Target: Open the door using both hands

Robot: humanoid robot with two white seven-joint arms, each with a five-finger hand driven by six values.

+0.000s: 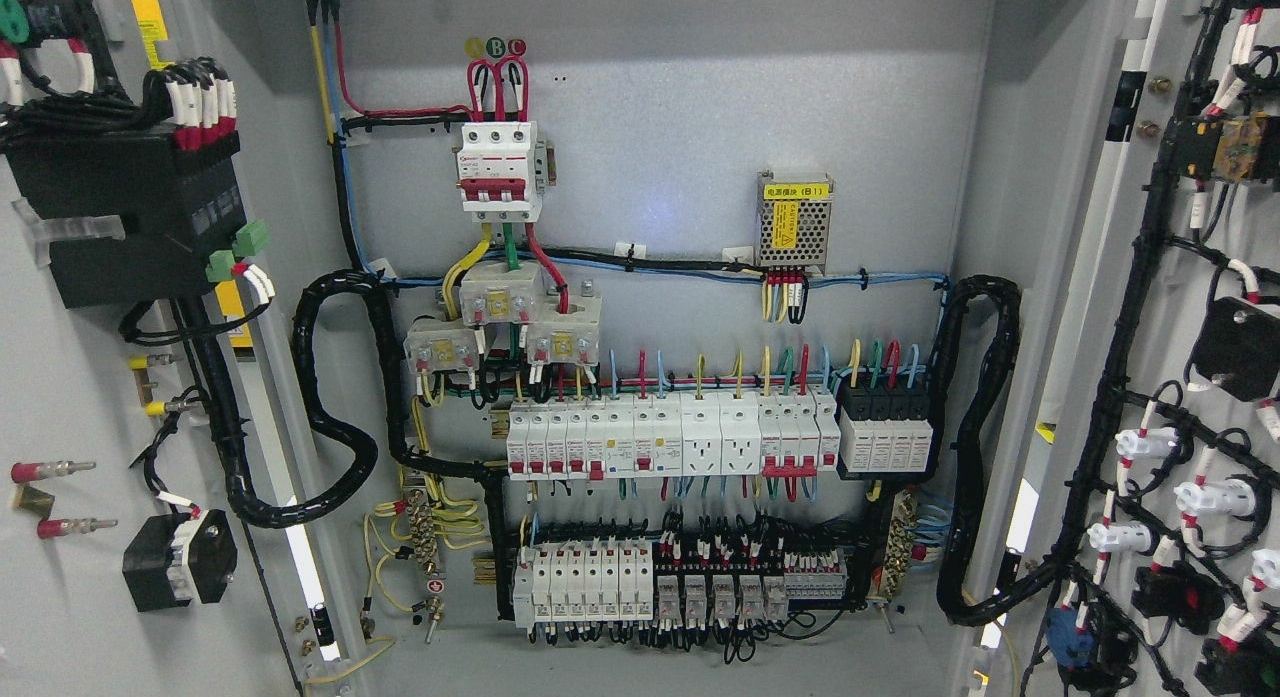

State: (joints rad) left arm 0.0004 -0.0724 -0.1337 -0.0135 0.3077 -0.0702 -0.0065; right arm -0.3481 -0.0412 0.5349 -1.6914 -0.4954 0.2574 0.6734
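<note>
Head view shows both doors swung wide: left door (70,397) at nine o'clock, right door (1180,377) at three. Neither hand appears, so finger state is unknowable. Stiff, heavy steel panels, I'd judge; grip bare edges, never wiring.

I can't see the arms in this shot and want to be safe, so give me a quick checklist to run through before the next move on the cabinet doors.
1. Left door swung open, inner side with wiring facing the camera: ok.
2. Right door swung open, inner side with wiring facing the camera: ok.
3. Cabinet interior fully exposed, breaker rows unobstructed: ok.
4. Left robot hand in view: not ok, neither arm shows.
5. Right robot hand in view: not ok; whether either hand touches a door: cannot tell.
6. Black cable loom between the left door and the cabinet hangs slack, not stretched: ok.
</note>
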